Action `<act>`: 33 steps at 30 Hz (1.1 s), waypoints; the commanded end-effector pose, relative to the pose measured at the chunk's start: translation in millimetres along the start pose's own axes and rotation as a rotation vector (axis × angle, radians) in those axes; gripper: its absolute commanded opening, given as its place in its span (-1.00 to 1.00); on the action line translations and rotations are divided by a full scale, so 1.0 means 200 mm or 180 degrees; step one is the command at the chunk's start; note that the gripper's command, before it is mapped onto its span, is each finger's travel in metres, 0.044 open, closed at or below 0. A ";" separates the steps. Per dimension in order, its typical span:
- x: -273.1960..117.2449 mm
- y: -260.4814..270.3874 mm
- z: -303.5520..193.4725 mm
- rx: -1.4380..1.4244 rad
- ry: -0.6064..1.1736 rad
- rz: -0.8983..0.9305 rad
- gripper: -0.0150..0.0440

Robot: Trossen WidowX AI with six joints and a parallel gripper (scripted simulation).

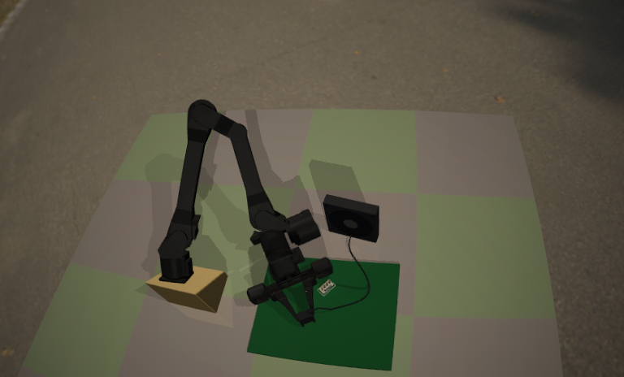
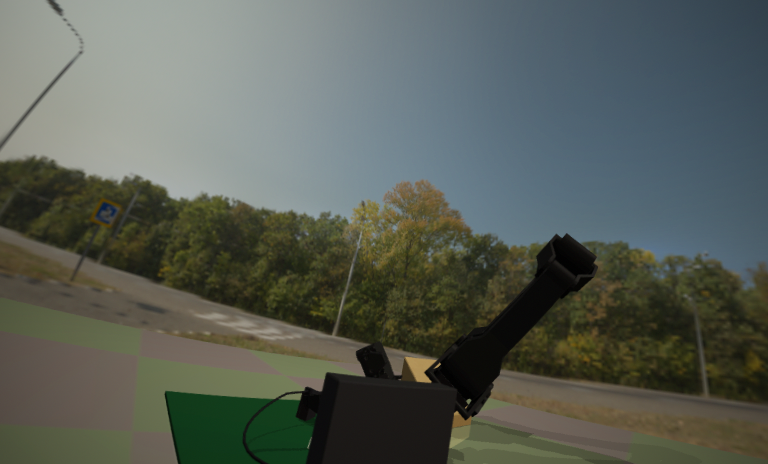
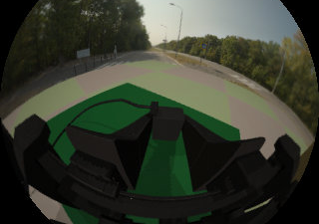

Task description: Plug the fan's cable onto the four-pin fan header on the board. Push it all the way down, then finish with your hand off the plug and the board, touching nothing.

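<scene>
My gripper (image 1: 306, 318) (image 3: 167, 116) is shut on the fan's black plug (image 3: 167, 122), a dark block between the fingertips. The gripper is over the green board (image 1: 354, 340) (image 2: 209, 425) (image 3: 130, 96); its exact height is hard to tell. The thin black cable (image 1: 368, 281) (image 2: 244, 431) (image 3: 95, 104) runs from the plug in a loop to the fan. The white four-pin header (image 1: 327, 288) stands on the board, beside the fingers and nearer the fan in the top view. The plug is apart from it. The header is not clearly seen in the wrist view.
The black square fan (image 1: 351, 218) (image 2: 385, 422) stands upright behind the board and hides much of the gripper in the exterior view. The arm's tan base block (image 1: 206, 292) (image 2: 416, 370) is left of the board in the top view. The cable loop bows out on the fan side.
</scene>
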State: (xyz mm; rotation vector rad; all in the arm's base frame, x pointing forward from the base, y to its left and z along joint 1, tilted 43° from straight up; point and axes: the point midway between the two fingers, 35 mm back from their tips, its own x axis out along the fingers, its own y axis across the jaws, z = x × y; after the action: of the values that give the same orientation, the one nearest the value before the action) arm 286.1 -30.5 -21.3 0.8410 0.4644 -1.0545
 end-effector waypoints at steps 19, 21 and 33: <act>0.00 0.00 0.00 0.0000 0.0000 0.0000 0.20; 0.00 0.00 0.00 0.0000 0.0000 0.0000 0.20; 0.00 0.00 0.00 0.0000 0.0000 0.0000 0.20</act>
State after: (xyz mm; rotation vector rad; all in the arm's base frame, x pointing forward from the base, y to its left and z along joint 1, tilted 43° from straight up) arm 286.1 -30.5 -21.3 0.8411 0.4644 -1.0546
